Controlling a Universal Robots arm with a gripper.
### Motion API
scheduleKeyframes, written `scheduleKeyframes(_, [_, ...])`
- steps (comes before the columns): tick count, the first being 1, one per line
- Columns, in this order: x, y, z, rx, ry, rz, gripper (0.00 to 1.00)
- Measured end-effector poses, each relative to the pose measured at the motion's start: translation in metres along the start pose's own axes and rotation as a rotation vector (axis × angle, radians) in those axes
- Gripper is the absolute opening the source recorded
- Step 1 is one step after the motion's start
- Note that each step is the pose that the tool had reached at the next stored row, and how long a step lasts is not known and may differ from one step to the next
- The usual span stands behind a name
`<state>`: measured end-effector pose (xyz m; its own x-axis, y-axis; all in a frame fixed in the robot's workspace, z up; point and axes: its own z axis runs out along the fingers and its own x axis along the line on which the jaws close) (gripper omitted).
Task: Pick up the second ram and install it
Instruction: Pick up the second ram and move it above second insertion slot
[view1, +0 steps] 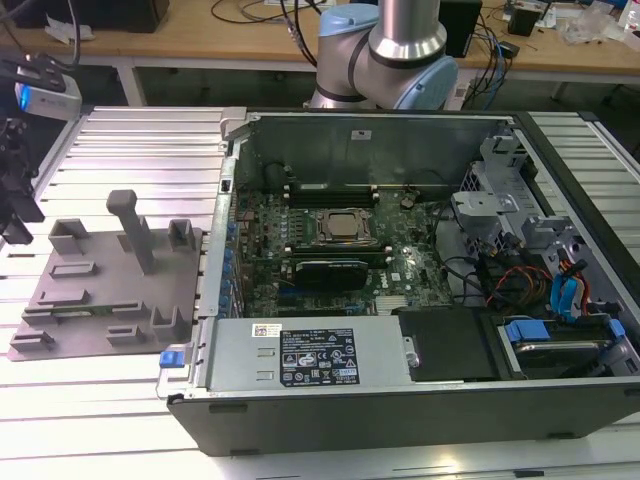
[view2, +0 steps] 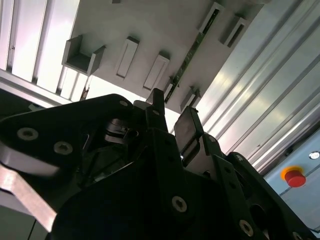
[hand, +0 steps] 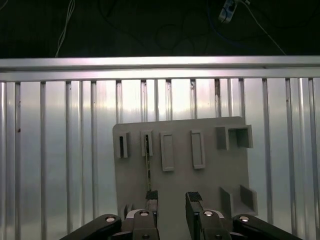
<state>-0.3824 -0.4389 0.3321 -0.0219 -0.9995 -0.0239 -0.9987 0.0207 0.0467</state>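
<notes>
The second ram (hand: 148, 170) is a thin green stick standing on edge in a slotted holder of the grey fixture plate (hand: 220, 175). It shows in the second wrist view as a narrow strip (view2: 192, 50). My gripper (hand: 172, 202) hovers above the plate's near edge, open, with nothing between its black fingers (hand: 193, 202). The stick's near end lies in line with one fingertip rather than in the gap. In the second wrist view the gripper (view2: 171, 117) also stands open. In the exterior view the gripper (view1: 20, 225) hangs at the far left, over the fixture plate (view1: 100, 300).
The open computer case (view1: 420, 400) lies to the exterior view's right of the plate, with the motherboard (view1: 400, 275), the square processor (view1: 345, 228) and long black memory slots (view1: 335, 188) inside. A grey post (view1: 130, 225) rises from the plate. Everything rests on a ribbed aluminium table (hand: 50, 160).
</notes>
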Motion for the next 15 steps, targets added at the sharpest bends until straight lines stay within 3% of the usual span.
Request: scheduleKeyframes(15, [0.0003, -0.0007, 0.0142, 0.0000, 0.0000, 0.000, 0.34])
